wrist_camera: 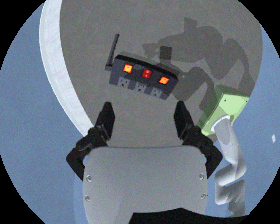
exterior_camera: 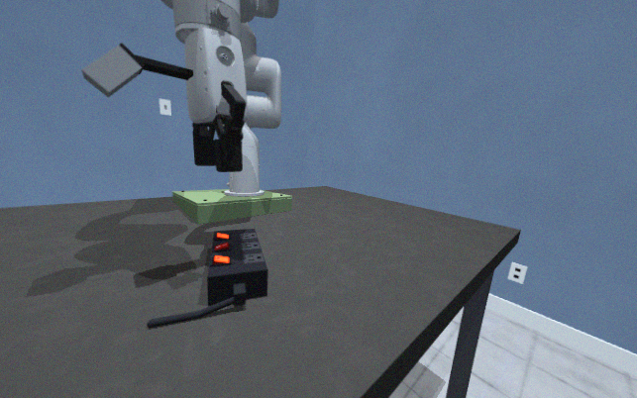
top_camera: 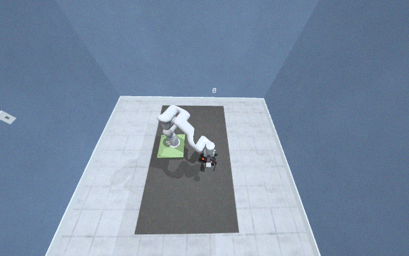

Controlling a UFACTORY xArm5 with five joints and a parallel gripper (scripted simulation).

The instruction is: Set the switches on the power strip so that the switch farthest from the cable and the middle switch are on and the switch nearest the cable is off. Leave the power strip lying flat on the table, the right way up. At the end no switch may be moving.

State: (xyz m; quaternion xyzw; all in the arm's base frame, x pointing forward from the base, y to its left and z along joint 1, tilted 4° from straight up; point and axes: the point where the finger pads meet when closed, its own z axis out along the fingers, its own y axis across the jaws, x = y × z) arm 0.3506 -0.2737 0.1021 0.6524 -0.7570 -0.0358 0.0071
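The black power strip [exterior_camera: 238, 269] [wrist_camera: 139, 79] lies flat on the dark table [exterior_camera: 361, 248], the right way up, with its cable [exterior_camera: 187, 316] [wrist_camera: 114, 50] running off the near end. It has three switches in a row. The switch nearest the cable [exterior_camera: 221, 258] [wrist_camera: 128, 67] and the farthest one [exterior_camera: 222, 236] [wrist_camera: 164, 80] glow bright orange. The middle switch [exterior_camera: 221, 246] [wrist_camera: 147, 74] looks darker red. My gripper [exterior_camera: 217, 160] [wrist_camera: 144, 108] [top_camera: 208, 165] is open and empty. It hangs well above the far end of the strip, touching nothing.
The arm's green base plate [exterior_camera: 232, 204] [wrist_camera: 227, 106] [top_camera: 170, 149] stands just behind the strip. The table's right edge [exterior_camera: 460, 297] drops to a tiled floor. A grey camera plate [exterior_camera: 112, 73] sticks out from the wrist to the left.
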